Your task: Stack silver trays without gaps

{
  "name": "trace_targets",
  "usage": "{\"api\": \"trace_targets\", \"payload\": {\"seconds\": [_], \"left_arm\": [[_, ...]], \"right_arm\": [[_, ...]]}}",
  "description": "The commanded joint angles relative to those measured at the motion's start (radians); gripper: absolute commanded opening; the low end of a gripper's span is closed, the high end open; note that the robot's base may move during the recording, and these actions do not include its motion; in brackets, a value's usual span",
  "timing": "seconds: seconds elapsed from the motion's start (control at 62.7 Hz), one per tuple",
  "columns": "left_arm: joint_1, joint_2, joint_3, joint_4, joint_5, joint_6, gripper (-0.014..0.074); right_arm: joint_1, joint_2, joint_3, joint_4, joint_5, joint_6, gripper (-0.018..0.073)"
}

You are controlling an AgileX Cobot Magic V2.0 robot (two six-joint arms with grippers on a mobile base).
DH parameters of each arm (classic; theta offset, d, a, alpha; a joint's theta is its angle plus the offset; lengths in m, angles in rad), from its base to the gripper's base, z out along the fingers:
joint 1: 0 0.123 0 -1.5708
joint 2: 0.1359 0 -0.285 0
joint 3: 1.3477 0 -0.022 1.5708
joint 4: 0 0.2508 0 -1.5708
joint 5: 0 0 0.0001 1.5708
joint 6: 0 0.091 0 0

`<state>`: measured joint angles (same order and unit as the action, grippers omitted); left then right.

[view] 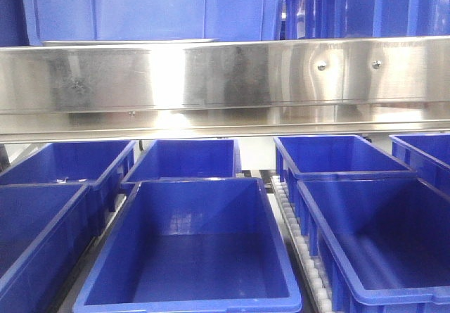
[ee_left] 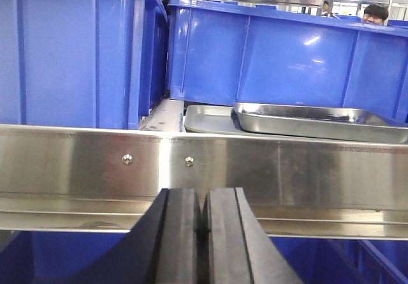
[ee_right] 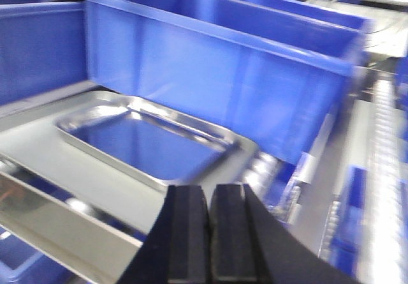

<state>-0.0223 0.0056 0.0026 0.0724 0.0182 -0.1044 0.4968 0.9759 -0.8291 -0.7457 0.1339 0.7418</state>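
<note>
Silver trays: one shiny shallow rectangular steel pan (ee_left: 319,121) lying askew on a duller flat grey tray (ee_left: 210,119), on a shelf beside deep blue plastic bins (ee_left: 280,54). Left gripper (ee_left: 203,233), right gripper (ee_right: 209,233): black pads pressed together, empty. No legible writing.

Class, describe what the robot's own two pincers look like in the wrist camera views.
Both the left pincer and right pincer are matte black: two thick, flat-faced, ridged fingers flaring into a wider black base. No cables or markings are visible.
</note>
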Motion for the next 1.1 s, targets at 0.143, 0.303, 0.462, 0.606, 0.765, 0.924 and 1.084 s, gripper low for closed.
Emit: {"api": "trace_targets", "payload": {"seconds": [0.143,0.303,0.462,0.606,0.765,0.924,1.084], "left_arm": [[-0.008,-0.006,-0.003,-0.005,-0.018,-0.003,-0.0006],[-0.008,-0.006,-0.003,-0.005,-0.018,-0.003,-0.0006],[-0.008,-0.006,-0.003,-0.005,-0.018,-0.003,-0.0006],[-0.008,-0.006,-0.003,-0.005,-0.018,-0.003,-0.0006],[-0.008,-0.006,-0.003,-0.005,-0.018,-0.003,-0.0006],[-0.008,-0.006,-0.003,-0.005,-0.018,-0.003,-0.0006],[-0.006,-0.006,-0.003,-0.005,-0.018,-0.003,-0.0006]], "right_arm": [[-0.199,-0.284,0.272,-0.020,-0.215,-0.009,-0.0071],[-0.302,-0.501,0.446,0.013,-0.213,-0.009,-0.0071],[-0.390,-0.717,0.622,0.050,-0.213,-0.009,-0.0071],[-0.452,-0.895,0.767,0.063,-0.223,-0.009,-0.0071],[-0.490,-0.976,0.829,0.063,-0.242,-0.009,-0.0071],[-0.490,-0.976,0.829,0.060,-0.230,-0.009,-0.0071],[-0.490,-0.976,0.829,0.060,-0.230,-0.009,-0.0071]]}}
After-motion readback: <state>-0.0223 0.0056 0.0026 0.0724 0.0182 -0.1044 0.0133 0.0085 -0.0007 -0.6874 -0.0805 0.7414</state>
